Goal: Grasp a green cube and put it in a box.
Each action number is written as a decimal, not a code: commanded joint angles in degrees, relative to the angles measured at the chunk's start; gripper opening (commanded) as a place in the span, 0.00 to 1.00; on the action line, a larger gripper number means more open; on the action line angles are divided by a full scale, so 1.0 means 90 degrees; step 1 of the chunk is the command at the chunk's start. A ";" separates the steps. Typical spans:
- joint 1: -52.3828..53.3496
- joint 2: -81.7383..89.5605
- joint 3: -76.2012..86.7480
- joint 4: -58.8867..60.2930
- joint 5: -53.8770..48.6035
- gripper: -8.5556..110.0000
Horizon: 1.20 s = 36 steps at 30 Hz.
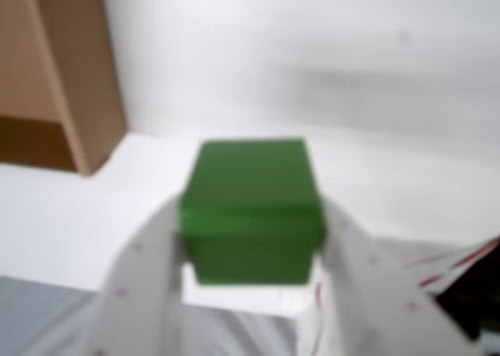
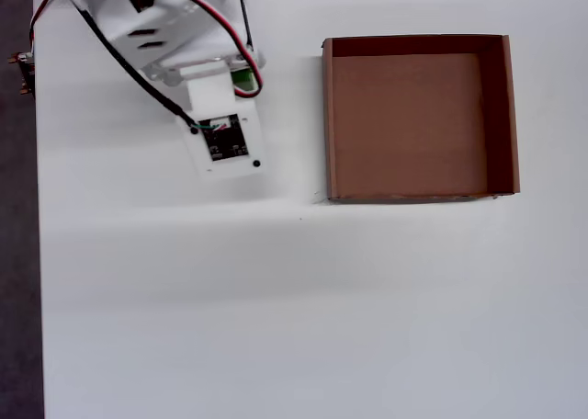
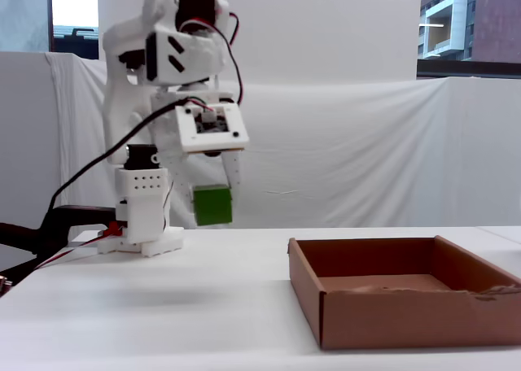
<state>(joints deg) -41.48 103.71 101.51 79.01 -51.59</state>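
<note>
The hand (image 3: 213, 202) is holding the green cube (image 3: 213, 206) clear of the desk (image 3: 203, 306), its two white fingers (image 1: 144, 270) closing on opposite side faces, as the wrist view is showing with the cube (image 1: 251, 211) sitting squarely between them. In the fixed view the cube is hanging well above the desk top, near the arm's base and off to the left of the box (image 3: 407, 298). From overhead only a sliver of green (image 2: 243, 77) is peeking out beneath the wrist, toward the desk's far left corner in that view, while the box (image 2: 329, 125) is lying apart to the right, near the far right edge, open and empty. The wrist picture is blurring somewhat, so how deep the cube is seated on the fingers is hard to judge, though it appears to be caught around its middle. Judging by its look, the cube is probably light and rigid, with plain matte faces that should be giving fair friction; flat parallel sides are the sensible place to be gripping, and a squeeze across the middle should be keeping it from twisting. The carry toward the box is what is seemingly in hand, with the release still left to do.
</note>
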 commanded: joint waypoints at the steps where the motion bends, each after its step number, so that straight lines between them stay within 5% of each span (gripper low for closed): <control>1: -0.0439 0.0371 -0.0391 0.0117 0.0098 0.20; 36: -0.1377 -0.2549 -0.3740 0.0625 0.0244 0.20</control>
<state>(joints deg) -52.56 80.60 71.37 84.46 -49.48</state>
